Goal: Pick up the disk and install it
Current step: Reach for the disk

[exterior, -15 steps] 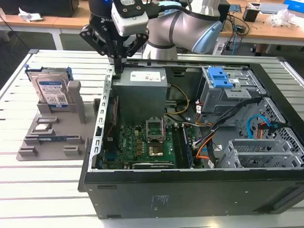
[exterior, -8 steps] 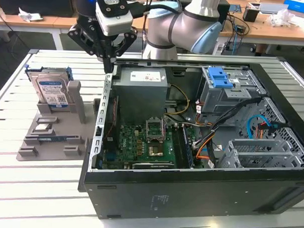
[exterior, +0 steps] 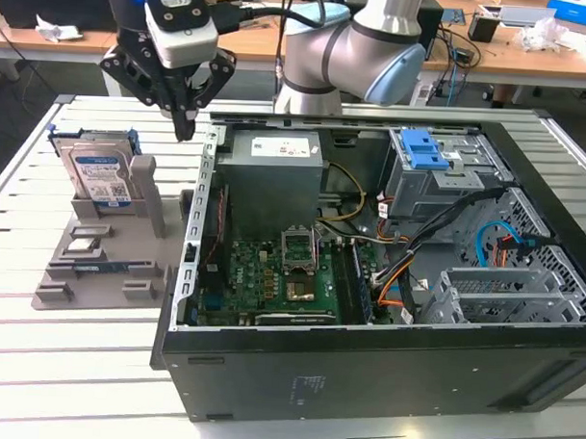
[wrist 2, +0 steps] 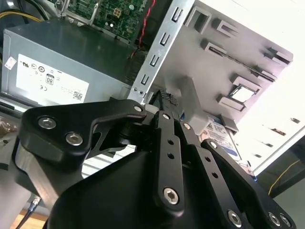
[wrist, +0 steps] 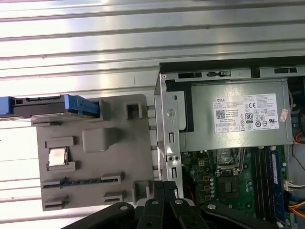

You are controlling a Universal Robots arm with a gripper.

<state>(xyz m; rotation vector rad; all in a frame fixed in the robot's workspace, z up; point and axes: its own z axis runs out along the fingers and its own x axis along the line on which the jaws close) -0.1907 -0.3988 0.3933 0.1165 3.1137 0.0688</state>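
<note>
so here's where I'm at: my fingers point(exterior: 185, 129) are pinched together with nothing between them, pointing down over the strip between the grey holder point(exterior: 127, 272) and the open computer case point(exterior: 365, 376). I'm hanging in the air, not touching either one

the disk point(exterior: 100, 174) is not in my grip. It stands upright on its edge in a slot at the far end of that grey holder, label facing the near side, blue rails on both sides. In the exterior view it's off to the exterior view's left of my fingers, near but clearly apart. In the first wrist view I see it edge-on point(wrist: 47, 106), and a small square chip point(wrist: 57, 156) lies flat in another pocket of the same holder

the holder sits on the slatted metal surface point(exterior: 38, 365) just beside the case's left wall. Inside the case, the grey power-supply box point(exterior: 273, 166) is at the far end closest to me, the green motherboard point(exterior: 272, 277) is nearer, and the drive cage point(exterior: 438, 191) with the blue latch point(exterior: 421, 147) on top is over on the exterior view's right
</note>
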